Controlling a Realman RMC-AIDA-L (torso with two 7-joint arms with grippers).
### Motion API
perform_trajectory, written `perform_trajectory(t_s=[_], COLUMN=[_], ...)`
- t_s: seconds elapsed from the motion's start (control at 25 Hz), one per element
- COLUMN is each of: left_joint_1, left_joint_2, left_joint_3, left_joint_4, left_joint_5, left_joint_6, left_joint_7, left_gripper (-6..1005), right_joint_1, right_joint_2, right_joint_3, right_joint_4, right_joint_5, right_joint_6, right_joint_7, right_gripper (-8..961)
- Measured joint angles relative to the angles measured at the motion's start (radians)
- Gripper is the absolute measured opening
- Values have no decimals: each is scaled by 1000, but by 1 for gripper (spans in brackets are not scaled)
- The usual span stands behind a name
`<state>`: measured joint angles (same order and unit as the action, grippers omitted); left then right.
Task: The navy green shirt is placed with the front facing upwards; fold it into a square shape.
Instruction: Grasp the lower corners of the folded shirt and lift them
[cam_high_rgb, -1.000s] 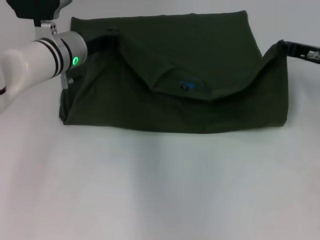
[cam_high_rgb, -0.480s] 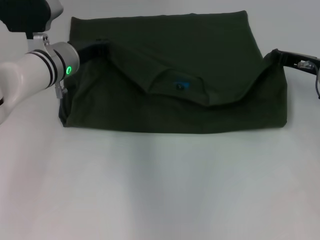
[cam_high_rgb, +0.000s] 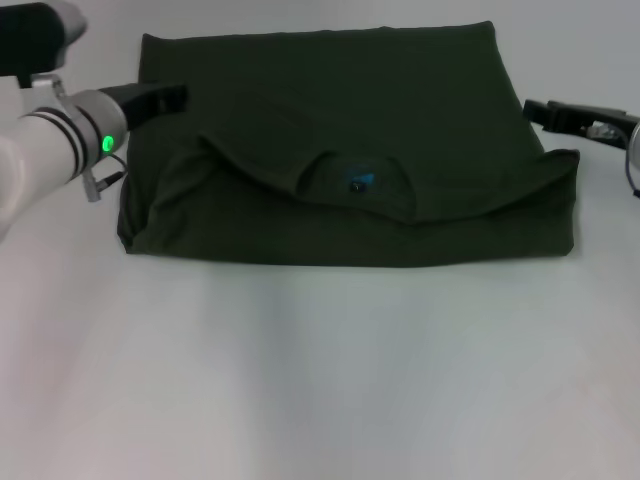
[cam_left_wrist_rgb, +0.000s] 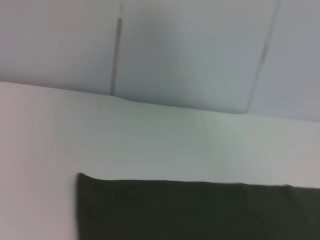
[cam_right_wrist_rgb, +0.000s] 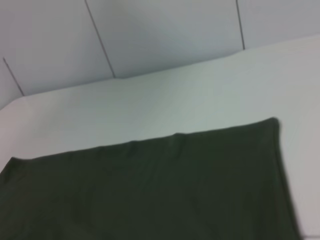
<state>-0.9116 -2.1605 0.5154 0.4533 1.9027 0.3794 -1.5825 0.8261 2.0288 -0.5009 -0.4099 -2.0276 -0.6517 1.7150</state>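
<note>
The navy green shirt (cam_high_rgb: 400, 120) lies folded over into a wide band on the white table (cam_high_rgb: 320, 380). Its upper layer ends in a wavy edge across the middle, with the blue neck label (cam_high_rgb: 360, 181) showing at the collar. At the shirt's far left edge my left gripper (cam_high_rgb: 165, 97) hovers open and holds nothing. My right gripper (cam_high_rgb: 540, 110) is open just off the shirt's right edge, clear of the cloth. Each wrist view shows a far corner of the shirt (cam_left_wrist_rgb: 190, 212) (cam_right_wrist_rgb: 150, 190) lying flat, with no fingers in sight.
Bare white table stretches in front of the shirt and around it. A pale panelled wall (cam_left_wrist_rgb: 190, 50) stands behind the table's far edge.
Both grippers let go of the lifted shirt edge, which dropped flat onto the lower layer. The left arm drew back to the left, and the right gripper moved a little to the left.
</note>
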Motion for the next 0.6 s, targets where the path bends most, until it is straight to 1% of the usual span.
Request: perform_trajectory(t_s=[0.12,0.28,0.32,0.44,0.52,0.6], left_joint_1=[26,72,96,137,160,185], left_joint_2=[-1,-2,-2,-1,0,0], left_joint_3=[1,4,5,6,8,10], left_joint_4=[35,70,86,108,120,136], left_joint_5=[-34,-87,-99,-101,-98,-94], left_joint_6=[-5,57,112,206,263,315], left_joint_7=[-5,-10,-14,-23,-25,-25], left_gripper=[254,427,474,612,660,709], right_joint_1=[0,-7,-13,-42,-67,-93], right_joint_2=[-4,-26,-33,-56,-78,-102], right_joint_3=[-1,0,1,-1,-8,-22], right_joint_4=[-23,-42,-48,-70,-79,-83], right_joint_5=[0,0,0,-5,-7,-8], right_joint_6=[-5,-74,-105,-209,-287,-353], right_joint_7=[3,30,44,109,166,217], right_gripper=[210,399,446,586,680,693])
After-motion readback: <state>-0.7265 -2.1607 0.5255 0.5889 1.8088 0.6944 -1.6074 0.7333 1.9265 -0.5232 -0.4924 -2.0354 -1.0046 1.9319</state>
